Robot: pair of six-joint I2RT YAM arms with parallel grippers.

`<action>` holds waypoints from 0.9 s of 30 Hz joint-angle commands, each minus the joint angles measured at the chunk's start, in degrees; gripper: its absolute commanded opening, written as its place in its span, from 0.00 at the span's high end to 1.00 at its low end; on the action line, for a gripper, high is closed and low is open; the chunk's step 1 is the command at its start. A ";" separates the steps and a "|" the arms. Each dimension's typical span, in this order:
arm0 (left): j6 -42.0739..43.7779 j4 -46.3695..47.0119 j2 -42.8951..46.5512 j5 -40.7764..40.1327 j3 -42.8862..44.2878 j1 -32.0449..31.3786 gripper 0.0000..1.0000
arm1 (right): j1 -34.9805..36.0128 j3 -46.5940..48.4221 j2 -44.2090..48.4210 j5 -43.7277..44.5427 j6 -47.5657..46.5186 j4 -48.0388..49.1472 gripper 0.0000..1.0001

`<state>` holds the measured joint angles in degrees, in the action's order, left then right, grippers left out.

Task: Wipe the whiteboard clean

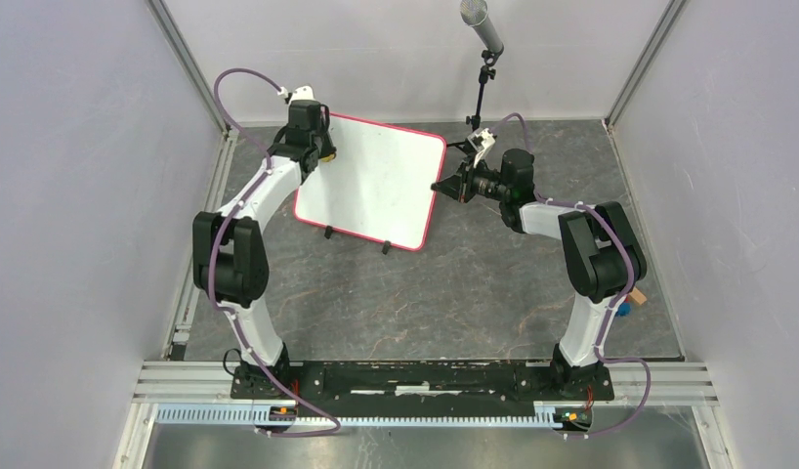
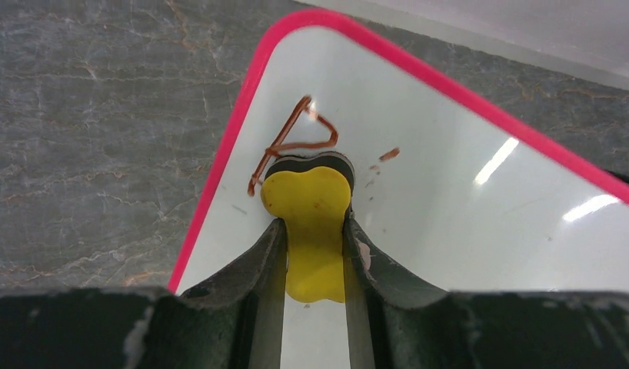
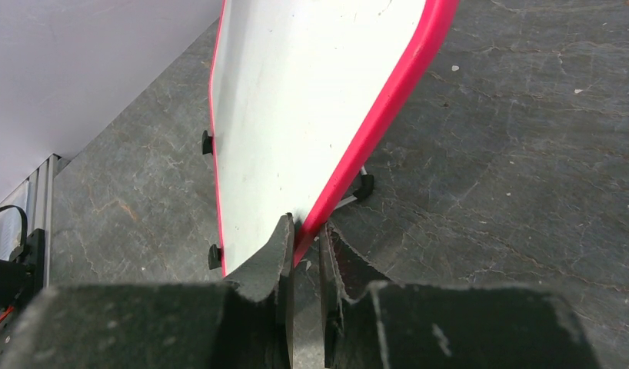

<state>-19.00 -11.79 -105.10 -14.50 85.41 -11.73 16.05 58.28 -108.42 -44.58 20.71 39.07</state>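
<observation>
Red scribble (image 2: 292,138) on whiteboard (image 2: 450,207), left wrist view only.

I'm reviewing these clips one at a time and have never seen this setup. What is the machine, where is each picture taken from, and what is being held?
Two robot arms are bolted at the near edge of a grey table. The wide picture comes from a fixed camera above and behind them; the other two come from cameras on each wrist. The left gripper is shut on a yellow eraser, pressed against the whiteboard beside reddish-brown writing. The right gripper pinches the whiteboard's pink rim, apparently steadying it. A microphone on a stand sits at the back.
</observation>
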 commanded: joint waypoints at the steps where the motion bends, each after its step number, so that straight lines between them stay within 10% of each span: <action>1: 0.50 0.00 -2.78 -0.01 7.80 -2.71 0.75 | 0.81 0.99 0.58 -0.51 -3.44 0.69 1.00; 9: -0.22 -2.82 -7.82 0.67 14.56 -2.99 0.75 | 0.86 1.21 0.50 -0.35 -3.96 0.00 1.00; 27: -8.14 0.26 -3.54 4.79 0.36 5.43 0.77 | 1.31 1.48 0.49 -0.37 -4.14 -0.30 1.00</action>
<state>-25.34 -9.87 -108.49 -8.82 87.22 -5.78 16.49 58.65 -108.42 -44.01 20.69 39.00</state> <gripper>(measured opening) 0.361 0.166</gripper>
